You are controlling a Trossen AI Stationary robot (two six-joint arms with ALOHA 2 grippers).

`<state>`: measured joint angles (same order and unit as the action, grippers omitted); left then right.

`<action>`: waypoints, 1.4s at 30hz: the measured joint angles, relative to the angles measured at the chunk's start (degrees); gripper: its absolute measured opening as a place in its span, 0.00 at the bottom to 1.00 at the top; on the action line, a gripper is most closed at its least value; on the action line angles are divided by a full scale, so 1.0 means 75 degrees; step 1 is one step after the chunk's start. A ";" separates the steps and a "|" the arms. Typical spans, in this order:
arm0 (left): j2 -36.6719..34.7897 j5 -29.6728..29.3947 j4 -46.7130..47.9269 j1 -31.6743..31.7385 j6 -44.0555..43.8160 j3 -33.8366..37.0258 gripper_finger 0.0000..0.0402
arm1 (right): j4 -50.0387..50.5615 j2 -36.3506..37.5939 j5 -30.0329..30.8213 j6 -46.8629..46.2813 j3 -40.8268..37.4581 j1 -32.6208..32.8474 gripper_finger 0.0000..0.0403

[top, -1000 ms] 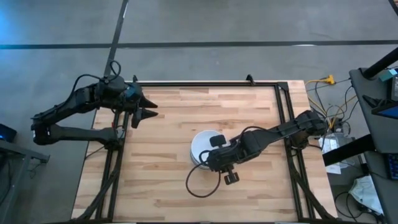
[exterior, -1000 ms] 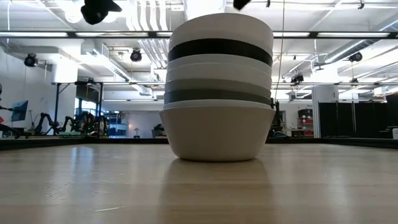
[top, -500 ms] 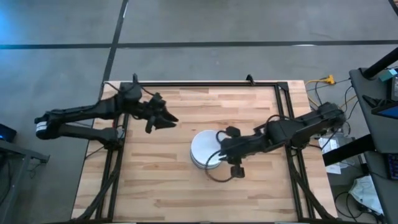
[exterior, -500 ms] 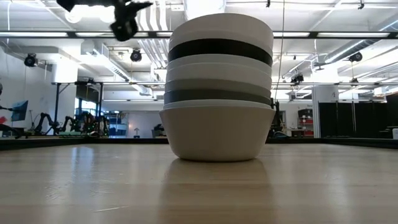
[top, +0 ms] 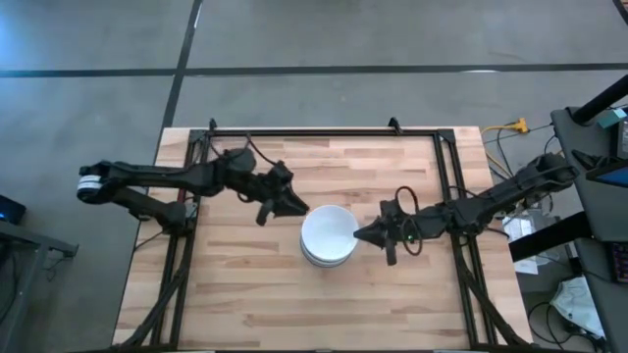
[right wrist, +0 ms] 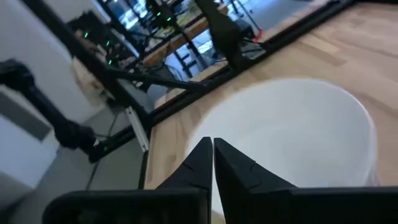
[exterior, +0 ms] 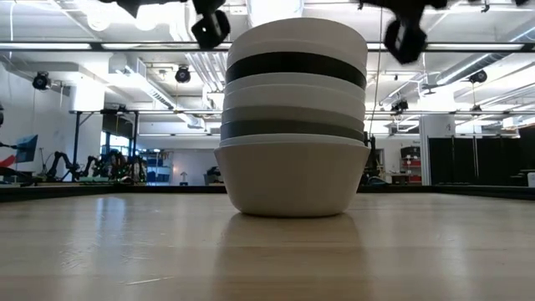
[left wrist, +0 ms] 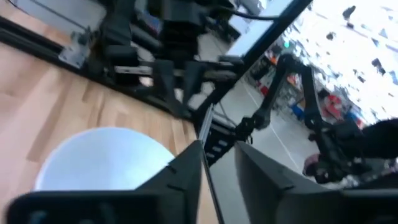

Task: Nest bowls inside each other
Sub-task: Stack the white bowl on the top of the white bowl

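The bowls stand nested in one stack (top: 329, 235) at the table's middle, resting on the lowest white bowl's base. The low view shows the stack (exterior: 292, 117) with white, black, pale and dark grey rims. The top bowl is white, seen in the left wrist view (left wrist: 102, 158) and the right wrist view (right wrist: 292, 134). My left gripper (top: 297, 206) hovers just far-left of the stack, fingers a little apart and empty; it also shows in the low view (exterior: 209, 25). My right gripper (top: 359, 234) is shut and empty at the stack's right side, higher than the top rim (exterior: 405, 38).
The bare wooden table (top: 245, 294) has room on every side of the stack. A black frame (top: 324, 131) runs along the far edge and both sides. Cables and equipment (top: 530, 186) lie beyond the right edge.
My left gripper has swung from the table's far-left corner toward the stack. My right gripper has moved from the stack's near side round to its right side and now points at the stack. The stack has stayed in place.
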<state>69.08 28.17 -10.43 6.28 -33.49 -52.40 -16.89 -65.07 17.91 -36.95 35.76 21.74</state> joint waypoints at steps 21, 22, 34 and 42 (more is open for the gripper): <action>0.1260 -0.0323 0.1529 -0.0553 0.0547 0.0045 0.00 | -0.2211 -0.1543 0.0206 -0.0813 -0.0687 -0.0303 0.02; 0.1280 -0.0373 0.1459 -0.0556 0.0546 0.0073 0.00 | -0.2211 -0.1602 0.0161 -0.0817 -0.0627 -0.0303 0.02; 0.1136 -0.0646 0.1493 -0.0652 0.0314 0.0431 0.00 | -0.2134 -0.1647 -0.0228 -0.0817 -0.0562 -0.0303 0.02; 0.0525 -0.1249 0.1455 -0.0650 0.0344 0.0398 0.00 | -0.1794 -0.1191 0.0082 -0.0382 -0.0562 -0.0406 0.02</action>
<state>73.01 18.81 0.48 1.41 -30.91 -49.42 -30.34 -74.00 18.53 -39.82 31.55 18.69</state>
